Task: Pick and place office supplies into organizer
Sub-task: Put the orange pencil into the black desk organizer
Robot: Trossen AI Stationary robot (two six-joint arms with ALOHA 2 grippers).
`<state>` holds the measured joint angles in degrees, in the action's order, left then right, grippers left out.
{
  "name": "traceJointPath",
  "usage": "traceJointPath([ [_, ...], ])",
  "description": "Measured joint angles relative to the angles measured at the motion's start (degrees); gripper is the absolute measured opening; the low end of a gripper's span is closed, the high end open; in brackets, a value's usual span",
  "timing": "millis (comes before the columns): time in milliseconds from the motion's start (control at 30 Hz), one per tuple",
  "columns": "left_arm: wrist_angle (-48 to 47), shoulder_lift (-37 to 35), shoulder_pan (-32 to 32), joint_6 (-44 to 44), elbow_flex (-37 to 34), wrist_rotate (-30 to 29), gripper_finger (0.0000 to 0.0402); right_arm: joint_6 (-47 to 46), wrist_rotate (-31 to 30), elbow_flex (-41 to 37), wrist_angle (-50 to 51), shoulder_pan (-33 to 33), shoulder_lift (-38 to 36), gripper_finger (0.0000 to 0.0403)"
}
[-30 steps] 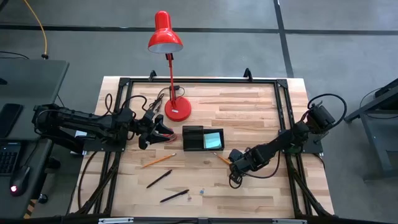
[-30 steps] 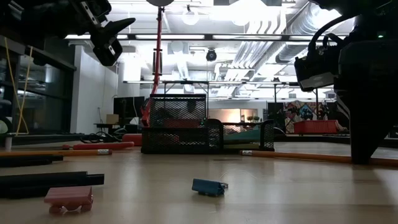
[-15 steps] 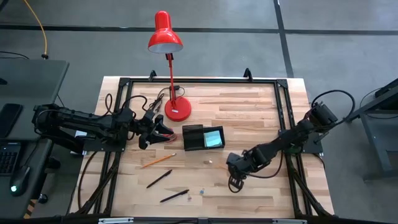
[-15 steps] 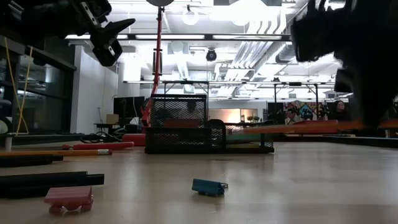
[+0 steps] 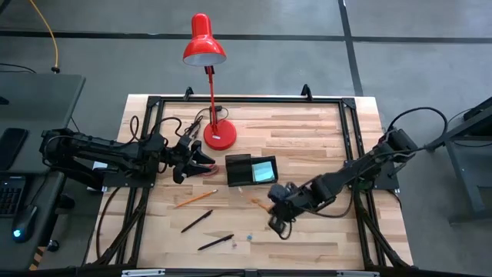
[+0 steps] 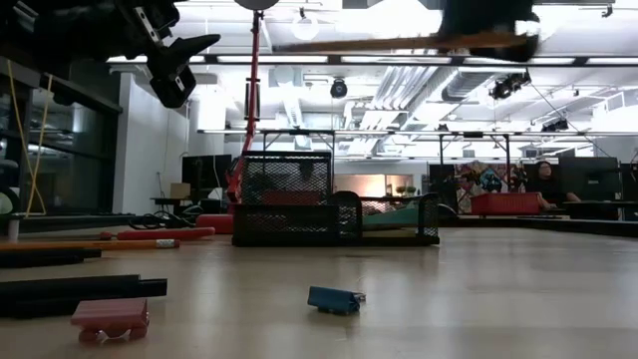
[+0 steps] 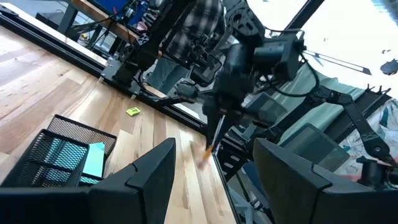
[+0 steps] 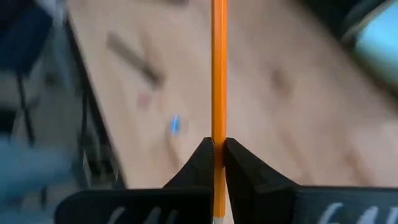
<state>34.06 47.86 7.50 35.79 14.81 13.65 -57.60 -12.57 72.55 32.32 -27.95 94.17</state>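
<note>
A pale wooden counter (image 5: pixel 307 138) in a grey-floored workshop carries a red desk lamp (image 5: pixel 207 54), and just beside its base the black mesh organizer (image 5: pixel 238 171) with a teal sticky-note pad (image 5: pixel 264 171) in one compartment. The right hand (image 5: pixel 274 206) is clamped shut on an orange pencil (image 8: pixel 218 74), lifted clear of the counter near the organizer's front corner. The left hand (image 5: pixel 201 161), fingers spread and empty, hovers just left of the organizer; a second orange pencil (image 5: pixel 194 198) and two black pens (image 5: pixel 197 221) lie on the wood nearer the front.
</note>
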Motion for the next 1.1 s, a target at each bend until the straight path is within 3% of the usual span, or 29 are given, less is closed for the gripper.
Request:
traceJointPath([
  [167, 0.5, 0.0, 0.0, 2.4, 0.0, 0.0, 0.0205, -0.9, -9.6, 1.7, -3.1, 2.7, 0.0, 0.0000],
  [433, 8.1, 0.0, 0.0, 5.6, 0.0, -2.3, 0.0205, 0.9, -16.7, 1.6, -13.0, 5.6, 0.0, 0.0000],
  [600, 10.1, 0.0, 0.0, 9.8, 0.6, -9.1, 0.0205, 4.4, -18.3, 1.6, -21.9, 7.0, 0.0, 0.0000],
  [767, 9.6, 0.0, 0.0, 8.6, 2.3, -15.8, 0.0205, 3.2, -18.5, 1.6, -27.2, 8.4, 0.0, 0.0000],
  [1100, 7.3, 0.0, 0.0, 3.0, 6.3, -18.7, 0.0205, 1.5, -17.3, 1.6, -32.3, 9.5, 1.5, 0.0000],
])
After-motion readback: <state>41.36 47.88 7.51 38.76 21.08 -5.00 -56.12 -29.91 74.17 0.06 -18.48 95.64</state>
